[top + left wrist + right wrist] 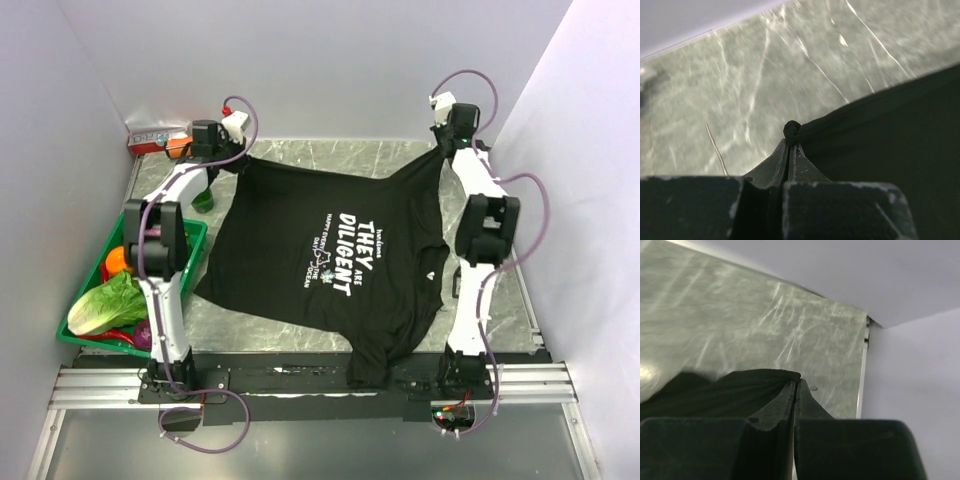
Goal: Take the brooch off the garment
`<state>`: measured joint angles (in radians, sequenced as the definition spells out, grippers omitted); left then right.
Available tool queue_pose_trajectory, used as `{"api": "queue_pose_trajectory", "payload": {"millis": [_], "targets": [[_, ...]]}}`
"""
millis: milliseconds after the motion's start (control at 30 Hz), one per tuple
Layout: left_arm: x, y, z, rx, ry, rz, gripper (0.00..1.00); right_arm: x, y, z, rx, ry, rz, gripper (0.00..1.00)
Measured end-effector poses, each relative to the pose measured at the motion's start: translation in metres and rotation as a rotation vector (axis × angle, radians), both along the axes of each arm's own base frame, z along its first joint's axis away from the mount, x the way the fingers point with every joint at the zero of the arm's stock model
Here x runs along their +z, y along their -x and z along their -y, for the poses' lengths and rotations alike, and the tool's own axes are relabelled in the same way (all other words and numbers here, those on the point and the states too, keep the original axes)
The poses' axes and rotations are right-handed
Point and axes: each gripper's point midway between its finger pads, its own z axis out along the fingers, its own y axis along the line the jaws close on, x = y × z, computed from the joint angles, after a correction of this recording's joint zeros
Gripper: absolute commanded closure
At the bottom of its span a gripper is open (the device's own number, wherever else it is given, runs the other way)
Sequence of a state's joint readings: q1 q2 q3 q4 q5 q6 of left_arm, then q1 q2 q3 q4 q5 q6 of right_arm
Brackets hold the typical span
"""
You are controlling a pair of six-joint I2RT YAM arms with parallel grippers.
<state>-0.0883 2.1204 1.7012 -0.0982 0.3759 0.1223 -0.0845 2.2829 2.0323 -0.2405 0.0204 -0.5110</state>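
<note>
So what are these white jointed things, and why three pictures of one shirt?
Those are robot arms: a left arm and a right arm, bolted at the near edge of a grey marbled table. The big picture looks down from above and behind them. The other two come from a camera on each wrist, showing that claw's dark fingers close up. A black T-shirt with white lettering lies spread on the table. The left claw and right claw are each shut on its far edge. Beside the left arm sits a green tray holding vegetables, including a lettuce. No brooch is clear enough to pick out.
</note>
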Motion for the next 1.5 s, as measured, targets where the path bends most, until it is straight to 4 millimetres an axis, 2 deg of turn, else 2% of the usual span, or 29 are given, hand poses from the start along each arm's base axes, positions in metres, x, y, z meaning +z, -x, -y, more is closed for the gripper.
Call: {"api": "queue_pose_trajectory", "payload": {"millis": [167,333,400,433,533,633,667,733,800,867,933,1000,1067,1100,1167,1233,1267,1367,1500], "targets": [[-0.009,-0.04,-0.001,0.021,-0.018,0.044,0.99,-0.022,-0.043,0.004,-0.014,0.086,0.023,1.0],[-0.004,-0.079,-0.008,0.074,-0.063,0.117,0.99,-0.03,-0.075,-0.01,0.002,0.184,0.109,1.0],[-0.005,-0.084,-0.014,0.096,-0.084,0.126,0.99,-0.027,-0.084,-0.016,-0.001,0.204,0.158,0.89],[-0.005,-0.084,-0.015,0.103,-0.092,0.126,0.86,-0.026,-0.088,-0.02,-0.002,0.207,0.178,0.72],[-0.004,-0.085,-0.018,0.106,-0.107,0.135,0.57,-0.015,-0.094,-0.027,-0.014,0.201,0.238,0.43],[-0.004,-0.085,-0.017,0.104,-0.106,0.136,0.43,-0.002,-0.096,-0.027,-0.034,0.178,0.282,0.37],[-0.002,-0.085,-0.016,0.104,-0.096,0.136,0.41,0.0,-0.093,-0.026,-0.037,0.168,0.282,0.36],[0.002,-0.083,-0.013,0.098,-0.072,0.14,0.37,-0.001,-0.081,-0.027,-0.029,0.136,0.252,0.34],[0.01,-0.072,-0.008,0.08,-0.042,0.137,0.35,0.007,-0.067,-0.034,-0.013,0.097,0.224,0.33],[0.028,-0.053,0.0,0.048,-0.012,0.142,0.32,0.023,-0.049,-0.046,0.028,0.035,0.197,0.33],[0.053,-0.031,0.012,-0.001,0.013,0.167,0.32,0.049,-0.026,-0.066,0.087,-0.033,0.179,0.35],[0.082,0.0,0.031,-0.082,0.039,0.197,0.32,0.079,0.004,-0.097,0.175,-0.113,0.169,0.42],[0.103,0.032,0.055,-0.181,0.058,0.216,0.34,0.11,0.039,-0.141,0.316,-0.212,0.158,0.49],[0.109,0.047,0.066,-0.23,0.07,0.218,0.37,0.121,0.058,-0.166,0.399,-0.265,0.142,0.56],[0.112,0.073,0.085,-0.312,0.094,0.2,0.38,0.134,0.091,-0.214,0.571,-0.376,0.087,0.56],[0.095,0.098,0.098,-0.377,0.12,0.13,0.38,0.128,0.119,-0.254,0.708,-0.479,0.0,0.51],[0.085,0.107,0.101,-0.397,0.131,0.09,0.39,0.118,0.133,-0.272,0.763,-0.531,-0.061,0.48],[0.043,0.135,0.096,-0.434,0.165,-0.095,0.42,0.063,0.171,-0.306,0.84,-0.652,-0.29,0.45],[0.008,0.156,0.083,-0.429,0.19,-0.272,0.42,-0.019,0.214,-0.335,0.853,-0.743,-0.624,0.44]]}}
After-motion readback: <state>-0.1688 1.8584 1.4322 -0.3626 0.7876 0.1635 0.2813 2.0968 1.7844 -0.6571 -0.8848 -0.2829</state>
